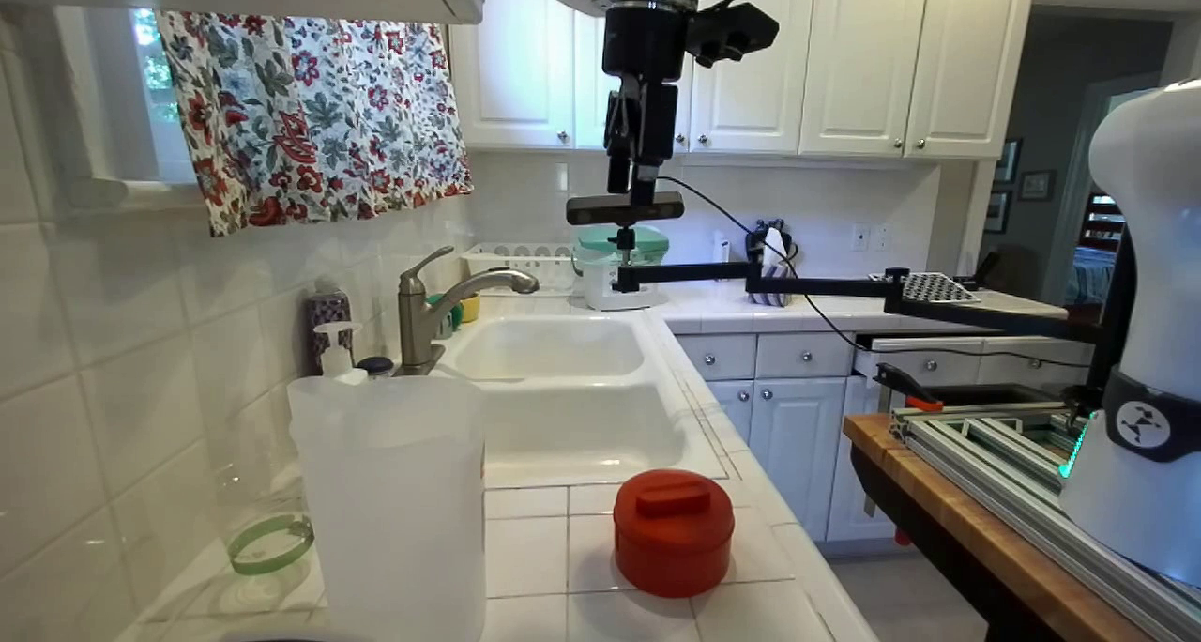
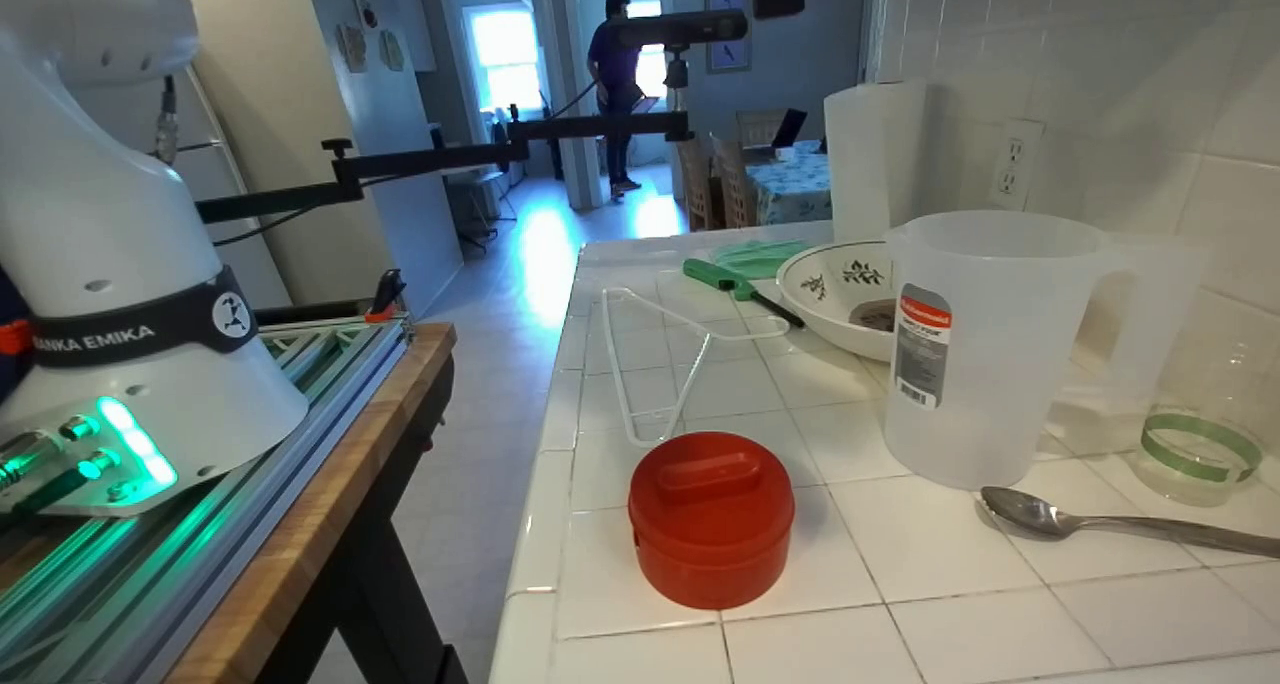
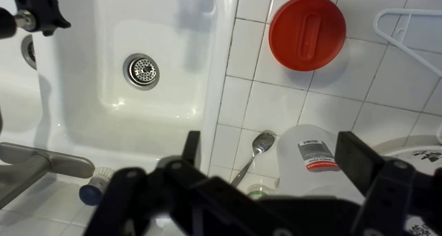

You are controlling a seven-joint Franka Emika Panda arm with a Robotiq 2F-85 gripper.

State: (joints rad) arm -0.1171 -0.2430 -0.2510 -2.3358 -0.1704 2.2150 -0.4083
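Wrist view: hand (image 3: 269, 143) spread; pitcher (image 3: 307, 179) translucent white; label (image 3: 316, 155) grey, red.

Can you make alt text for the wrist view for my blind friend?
An open black gripper hangs above a tiled counter with a translucent Rubbermaid pitcher, metal spoon and red lidded container. A white double sink fills much of the left.

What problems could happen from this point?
The open hand might knock the tall jug onto the glass beside it. A push could send the red tub, near the edge of the counter, onto the floor. The hand might also hit the camera on the bar, which looks close in an exterior view, though depth is unclear.
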